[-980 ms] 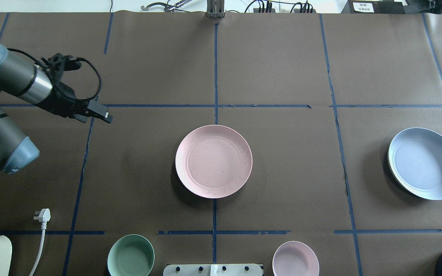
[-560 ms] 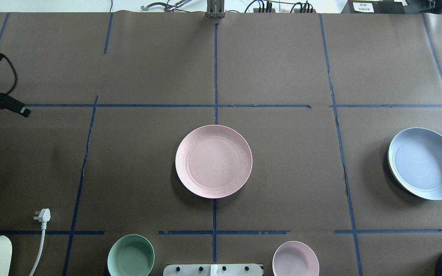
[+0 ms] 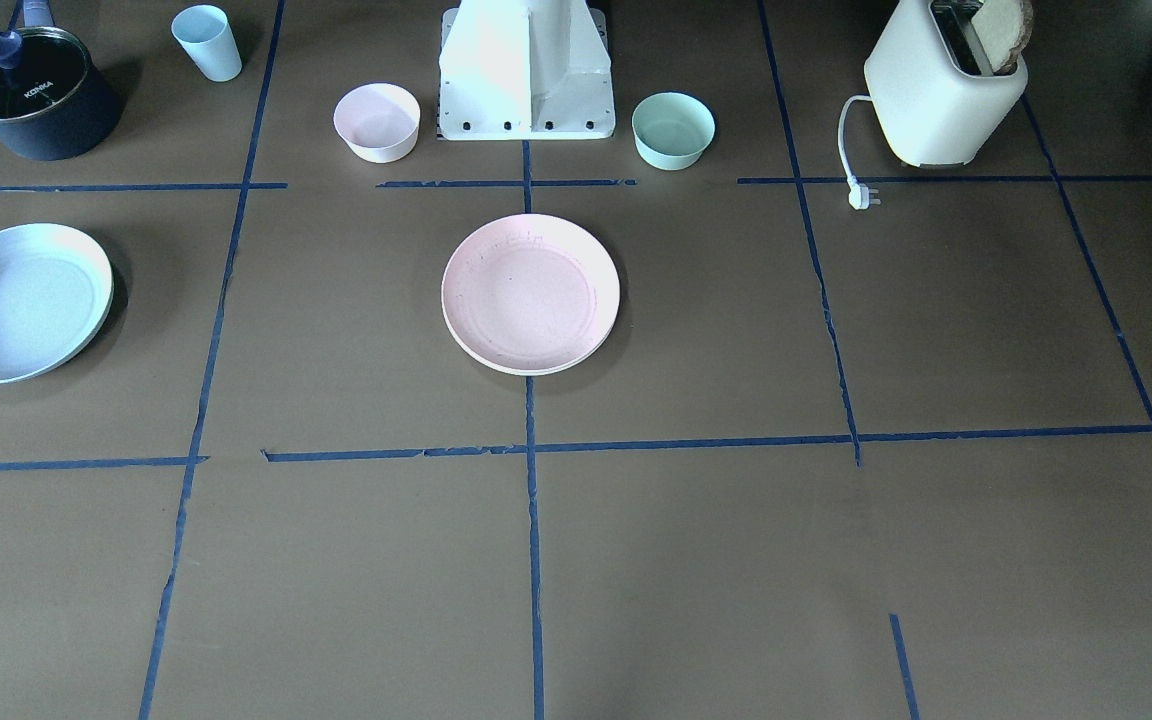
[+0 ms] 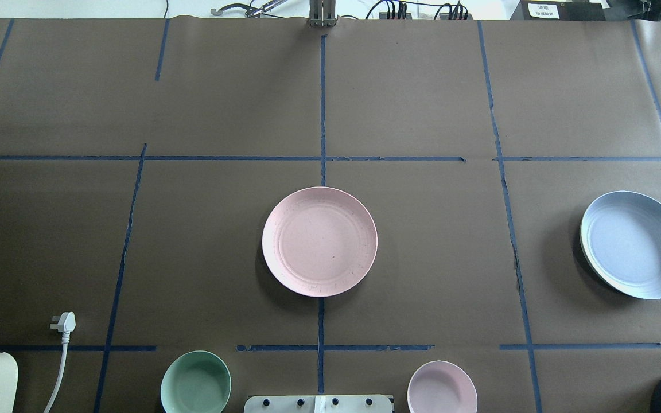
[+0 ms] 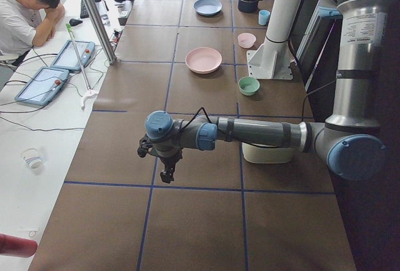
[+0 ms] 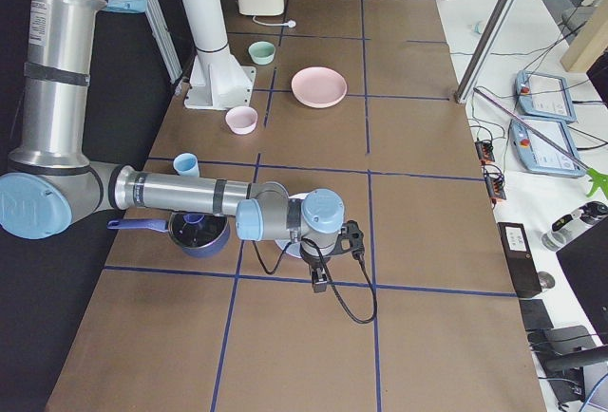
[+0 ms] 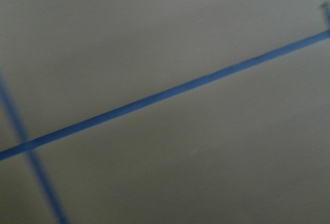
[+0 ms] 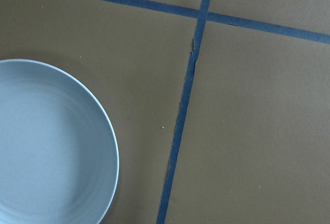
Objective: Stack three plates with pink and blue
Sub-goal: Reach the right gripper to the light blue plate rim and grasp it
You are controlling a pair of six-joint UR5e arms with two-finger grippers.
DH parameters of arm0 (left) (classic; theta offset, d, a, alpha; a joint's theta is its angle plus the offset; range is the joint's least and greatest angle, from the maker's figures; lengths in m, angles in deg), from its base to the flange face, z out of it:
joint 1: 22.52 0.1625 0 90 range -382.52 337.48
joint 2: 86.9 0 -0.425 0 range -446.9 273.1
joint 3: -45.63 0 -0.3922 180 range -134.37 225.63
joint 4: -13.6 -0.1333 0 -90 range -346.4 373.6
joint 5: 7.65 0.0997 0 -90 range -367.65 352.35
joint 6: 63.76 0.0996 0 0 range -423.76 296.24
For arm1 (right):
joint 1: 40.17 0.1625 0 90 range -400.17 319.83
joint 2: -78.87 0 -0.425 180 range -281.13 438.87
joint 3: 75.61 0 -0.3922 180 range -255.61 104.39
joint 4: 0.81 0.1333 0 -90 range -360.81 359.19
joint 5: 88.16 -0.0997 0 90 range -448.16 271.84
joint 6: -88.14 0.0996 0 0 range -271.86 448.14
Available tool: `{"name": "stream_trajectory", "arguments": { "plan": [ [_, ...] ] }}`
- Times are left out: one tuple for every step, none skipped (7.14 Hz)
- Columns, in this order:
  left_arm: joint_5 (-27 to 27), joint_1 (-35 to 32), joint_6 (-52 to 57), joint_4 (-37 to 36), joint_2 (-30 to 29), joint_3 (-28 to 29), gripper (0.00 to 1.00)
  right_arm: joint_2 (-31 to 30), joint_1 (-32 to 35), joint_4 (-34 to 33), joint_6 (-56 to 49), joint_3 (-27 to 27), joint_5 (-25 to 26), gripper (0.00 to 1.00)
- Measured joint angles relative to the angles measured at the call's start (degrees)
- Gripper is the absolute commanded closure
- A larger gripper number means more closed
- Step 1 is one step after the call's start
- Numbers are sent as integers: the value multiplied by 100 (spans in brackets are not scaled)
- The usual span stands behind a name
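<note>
The pale pink plate [image 4: 319, 241] lies at the table's centre and also shows in the front view [image 3: 530, 293]. The pale blue plate [image 4: 637, 245] lies far right in the overhead view and in the right wrist view [image 8: 51, 146]. A thin cream rim [image 4: 582, 244] shows under its edge; the rest of the cream plate is hidden. My left gripper [image 5: 167, 174] hangs over the table's left end, far from the plates. My right gripper [image 6: 320, 284] hangs beside the blue plate. Both show only in side views, and both are open.
A mint-green bowl [image 4: 195, 383] and a small pale pink bowl [image 4: 442, 387] stand either side of the robot base [image 3: 526, 70]. A toaster [image 3: 941, 90] with its loose plug [image 4: 63, 322], a dark pot [image 3: 31, 92] and a light blue cup [image 3: 207, 42] stand along the robot's edge.
My left arm has drawn back to the left and left the overhead view. The plates have not moved.
</note>
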Motion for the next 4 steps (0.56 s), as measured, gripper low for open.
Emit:
{"name": "stream_trajectory", "arguments": {
  "plan": [
    [-21,-242,122,-27,277,-73,0,-17,-68,62,409,-63,-49,0],
    [-39,-351,174,-9,485,-166,0,-90,-248,391,923,-34,-53,0],
    [-50,-391,184,6,582,-242,0,-194,-470,1107,1548,144,-44,0],
    [-54,-403,180,12,613,-285,0,-261,-740,2048,2266,451,-32,0]
  ]
}}
